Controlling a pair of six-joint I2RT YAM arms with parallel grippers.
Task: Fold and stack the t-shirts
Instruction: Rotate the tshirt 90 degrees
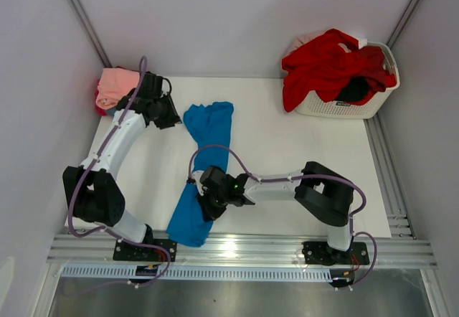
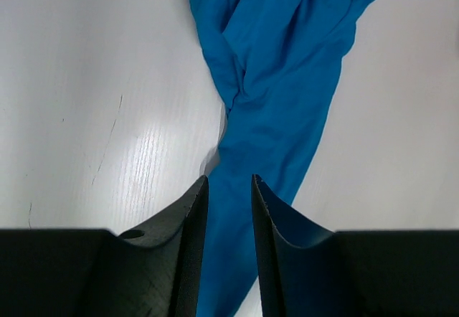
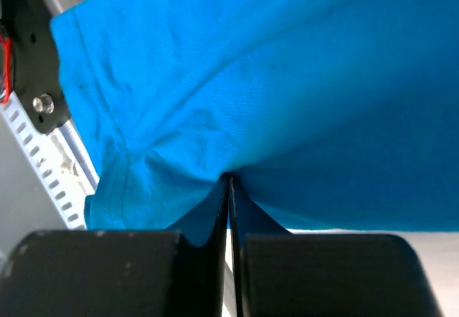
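A bright blue t-shirt [image 1: 209, 127] lies bunched into a long strip running from the table's middle back to the near edge. My right gripper [image 1: 208, 201] is down on its near part. In the right wrist view that gripper [image 3: 229, 177] is shut on a pinch of the blue cloth [image 3: 287, 80], which puckers at the tips. My left gripper [image 1: 168, 116] hovers by the far left end of the strip. Its jaws [image 2: 229, 178] stand apart and hold nothing, and the blue t-shirt [image 2: 287, 80] shows on the table beyond them. A folded salmon pink t-shirt [image 1: 117, 84] sits at the far left.
A white slatted basket [image 1: 344, 109] at the back right holds a red t-shirt [image 1: 323, 62] and a black one [image 1: 355, 89]. A bit of red cloth [image 1: 98, 105] shows under the pink t-shirt. Grey walls close in the sides, and a metal rail [image 1: 237, 249] runs along the near edge.
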